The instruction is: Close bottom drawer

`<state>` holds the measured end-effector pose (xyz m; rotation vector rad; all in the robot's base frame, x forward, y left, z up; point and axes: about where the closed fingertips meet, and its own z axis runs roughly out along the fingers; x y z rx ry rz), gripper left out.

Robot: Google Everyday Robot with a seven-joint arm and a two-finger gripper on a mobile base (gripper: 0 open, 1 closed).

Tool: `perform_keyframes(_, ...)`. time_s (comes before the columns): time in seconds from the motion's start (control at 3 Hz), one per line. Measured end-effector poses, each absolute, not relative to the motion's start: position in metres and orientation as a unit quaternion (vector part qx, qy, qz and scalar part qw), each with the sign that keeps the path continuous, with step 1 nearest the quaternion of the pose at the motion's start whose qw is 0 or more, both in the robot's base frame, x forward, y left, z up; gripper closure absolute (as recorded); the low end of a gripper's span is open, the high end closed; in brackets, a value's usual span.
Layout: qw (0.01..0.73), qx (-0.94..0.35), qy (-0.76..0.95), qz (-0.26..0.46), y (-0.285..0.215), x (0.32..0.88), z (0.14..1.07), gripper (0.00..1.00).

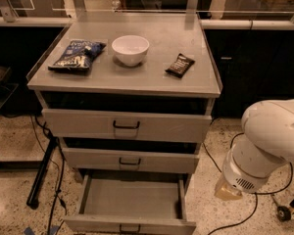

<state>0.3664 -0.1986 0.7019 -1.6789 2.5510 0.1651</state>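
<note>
The bottom drawer (131, 199) of the grey metal cabinet (122, 84) stands pulled far out toward me. Its shallow tray holds nothing, and its short front panel with a small dark loop handle (130, 227) sits at the bottom edge of the view. The middle drawer (130, 159) and the top drawer (126, 125) are pushed in more, each with a dark gap above it. My white arm (267, 141) reaches in from the right. Its tan gripper end (228, 190) hangs just right of the open drawer's right side, apart from it.
On the cabinet top lie a blue chip bag (77, 54), a white bowl (130, 49) and a dark snack bar (180, 65). Black cables (245, 214) run over the speckled floor on the right. A black stand leg (41, 175) slants at the left. Dark counters stand behind.
</note>
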Motion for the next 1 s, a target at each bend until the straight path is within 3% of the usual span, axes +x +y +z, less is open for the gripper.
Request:
perform_keyframes(0.33,0.033,-0.530,0.846,0.053,-0.198,0.361,0.680,1.00)
perform_keyframes(1.0,-0.043,-0.490,0.867,0.082,-0.179,0.336,0.529,1.00)
